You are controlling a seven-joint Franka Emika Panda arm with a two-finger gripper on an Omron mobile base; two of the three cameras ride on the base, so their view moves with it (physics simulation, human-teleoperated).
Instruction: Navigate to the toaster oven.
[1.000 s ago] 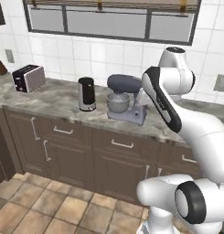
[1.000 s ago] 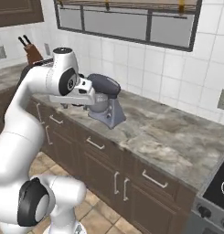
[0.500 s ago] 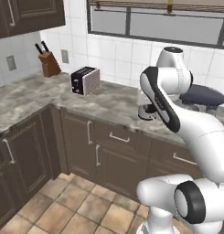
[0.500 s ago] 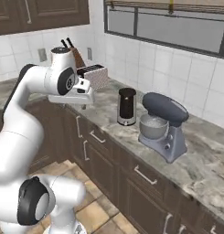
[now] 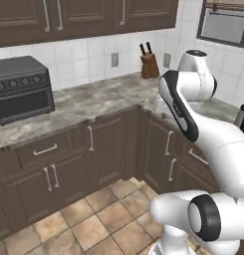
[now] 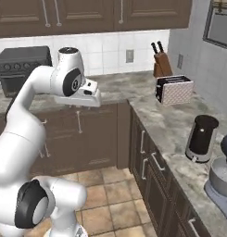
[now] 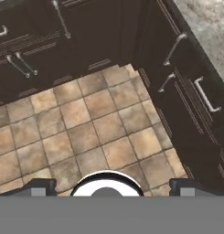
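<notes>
The toaster oven [image 5: 21,89] is a dark-grey box with a row of round knobs over a dark window door. It stands on the marble counter at the far left, against the tiled wall. In the right base view the toaster oven [image 6: 22,67] sits at the back left, just beyond my raised arm. My gripper [image 6: 92,98] hangs over the floor in front of the counter, well to the right of the oven and apart from it. In the hand view the gripper [image 7: 111,186] is open, its fingertips [image 7: 40,186] wide apart above floor tiles with nothing between them.
The counter [image 5: 98,102] turns an L-shaped corner, with dark cabinets [image 5: 68,164] below. A knife block [image 6: 161,65], a silver toaster [image 6: 174,89], a black canister [image 6: 201,138] and a grey stand mixer [image 6: 221,180] line the right run. Tiled floor [image 7: 86,123] lies in front.
The whole picture has swung left along the counter as the base turned. The toaster oven has come into view, and the mixer and canister have slid off toward the right.
</notes>
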